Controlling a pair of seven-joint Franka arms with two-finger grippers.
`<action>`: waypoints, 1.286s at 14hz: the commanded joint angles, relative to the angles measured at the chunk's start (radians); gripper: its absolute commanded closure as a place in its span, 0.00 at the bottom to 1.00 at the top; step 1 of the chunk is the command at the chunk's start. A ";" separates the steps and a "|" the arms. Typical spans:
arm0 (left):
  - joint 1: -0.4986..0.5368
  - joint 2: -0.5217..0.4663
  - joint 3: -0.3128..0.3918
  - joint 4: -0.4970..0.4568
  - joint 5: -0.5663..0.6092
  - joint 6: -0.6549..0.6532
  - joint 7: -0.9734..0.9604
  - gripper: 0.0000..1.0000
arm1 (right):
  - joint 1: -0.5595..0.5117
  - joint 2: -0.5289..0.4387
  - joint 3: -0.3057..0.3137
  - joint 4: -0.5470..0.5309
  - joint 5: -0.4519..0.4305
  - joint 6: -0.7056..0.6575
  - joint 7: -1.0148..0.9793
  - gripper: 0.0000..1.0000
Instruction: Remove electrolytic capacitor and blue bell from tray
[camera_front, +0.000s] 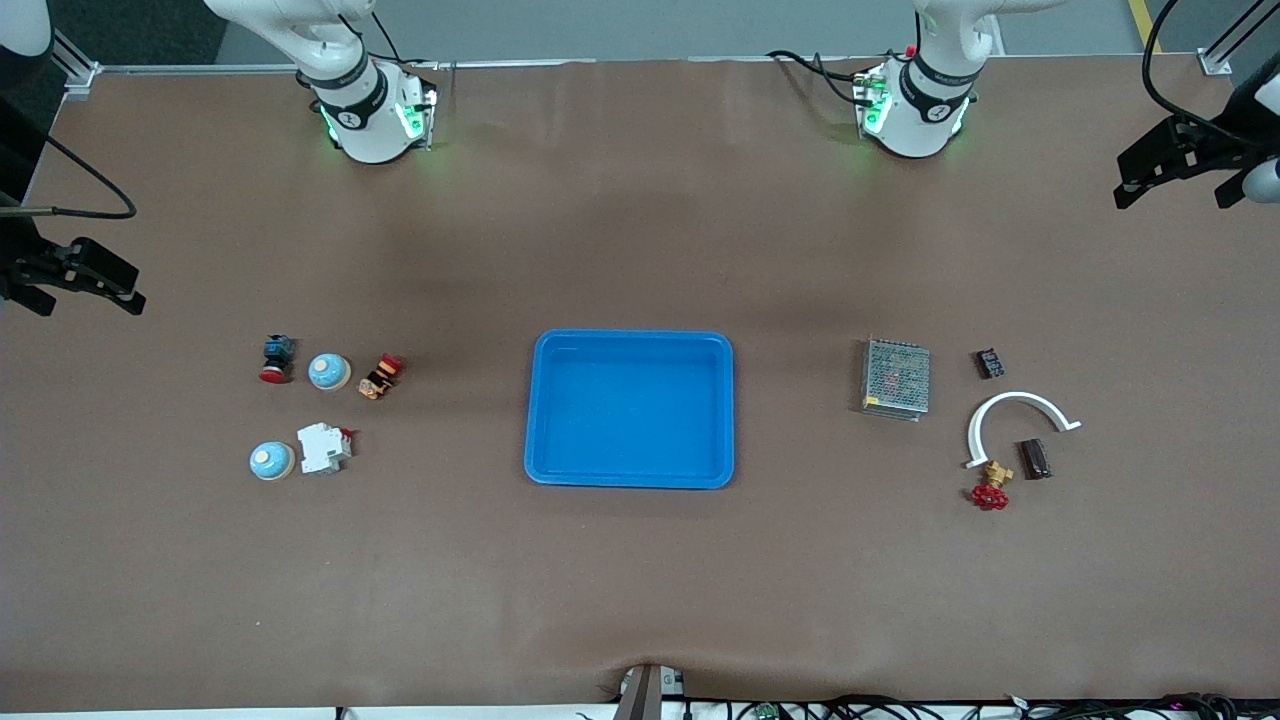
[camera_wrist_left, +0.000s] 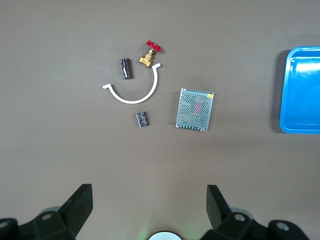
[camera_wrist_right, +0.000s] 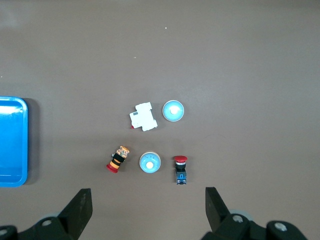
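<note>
Showing tray (camera_front: 629, 409) empty at tabletop centre; task looks already done. Dark cylinder, probably electrolytic capacitor (camera_front: 1035, 459), lies on tabletop toward left arm's end, just beside white arc (camera_front: 1020, 408) and red-handled valve (camera_front: 992, 488), long axis roughly running nearer-farther. Two blue bells (camera_front: 328, 371) (camera_front: 271, 460) sit toward right arm's end. Left hand (camera_wrist_left: 147, 207) spread, hovering over capacitor group. Right hand (camera_wrist_right: 147, 209) spread, hovering over bells; nothing held.
</note>
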 joint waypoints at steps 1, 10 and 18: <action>0.003 -0.042 -0.001 -0.008 -0.005 -0.018 0.019 0.00 | -0.009 0.014 0.007 0.024 -0.004 -0.008 0.005 0.00; 0.000 -0.027 -0.003 -0.009 -0.007 -0.030 0.006 0.00 | -0.009 0.020 0.007 0.024 -0.003 -0.008 0.005 0.00; -0.006 -0.021 -0.007 -0.006 -0.007 -0.027 0.005 0.00 | -0.008 0.022 0.007 0.024 0.002 -0.008 0.005 0.00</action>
